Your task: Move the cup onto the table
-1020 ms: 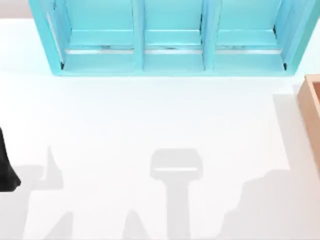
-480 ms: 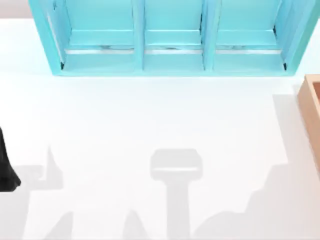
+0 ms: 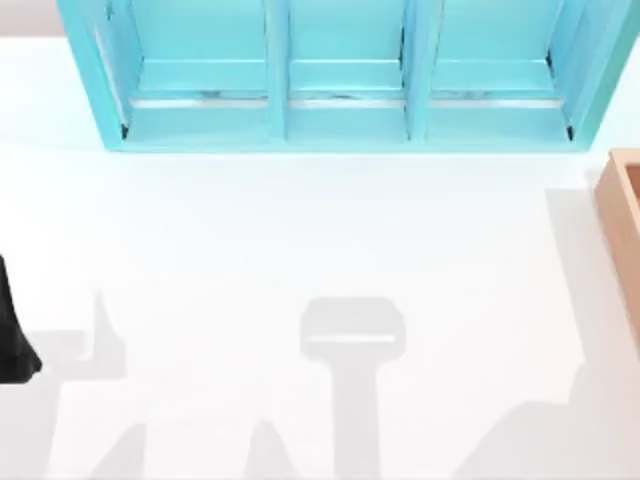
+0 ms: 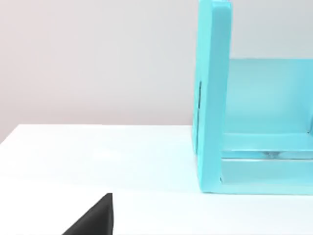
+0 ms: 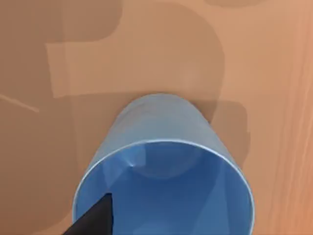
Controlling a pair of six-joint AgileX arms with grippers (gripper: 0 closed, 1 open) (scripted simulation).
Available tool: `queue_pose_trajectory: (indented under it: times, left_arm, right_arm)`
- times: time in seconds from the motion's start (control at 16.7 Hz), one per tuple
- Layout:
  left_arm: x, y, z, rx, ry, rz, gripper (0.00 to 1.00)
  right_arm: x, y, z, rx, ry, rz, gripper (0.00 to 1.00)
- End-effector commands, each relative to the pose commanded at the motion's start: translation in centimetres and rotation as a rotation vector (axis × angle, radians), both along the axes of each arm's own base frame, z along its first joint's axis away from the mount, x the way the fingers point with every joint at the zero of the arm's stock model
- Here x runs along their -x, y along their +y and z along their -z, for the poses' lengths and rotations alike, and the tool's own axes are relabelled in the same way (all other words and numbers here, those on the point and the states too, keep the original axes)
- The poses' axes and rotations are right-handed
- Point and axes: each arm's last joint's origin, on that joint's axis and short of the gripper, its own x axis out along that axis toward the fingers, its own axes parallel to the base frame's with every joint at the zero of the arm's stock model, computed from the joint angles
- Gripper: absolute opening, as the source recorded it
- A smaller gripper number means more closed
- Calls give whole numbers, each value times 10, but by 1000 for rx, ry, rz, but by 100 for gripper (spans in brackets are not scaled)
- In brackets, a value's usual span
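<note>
The blue cup with its lighter rim stands upright on the floor of the tan wooden box, seen from just above in the right wrist view. One black fingertip of my right gripper sits at the cup's rim, over its opening. The box pokes in at the right edge of the top view, and the cup is hidden there. The white table spreads across the top view. My left arm stays parked at the table's left edge, with a black fingertip showing in its wrist view.
A light-blue three-compartment shelf unit stands along the table's far side, and its end wall is in the left wrist view. Arm shadows lie across the near part of the table.
The right arm's shadow at the table's lower right spread leftward, then drew back to the right. The left arm, shelf and box have not moved.
</note>
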Motion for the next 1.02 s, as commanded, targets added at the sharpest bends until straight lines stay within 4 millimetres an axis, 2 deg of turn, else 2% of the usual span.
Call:
queue_pose_trajectory:
  times: [0.24,0.54,1.02]
  left_arm:
    - [0,0,0,0,0,0,100]
    - [0,0,0,0,0,0,100]
    - [0,0,0,0,0,0,100]
  right_arm:
    - [4,1,34,-2,3,0,100]
    - [4,1,37,-2,5,0,100]
    - [4,1,37,-2,5,0,40]
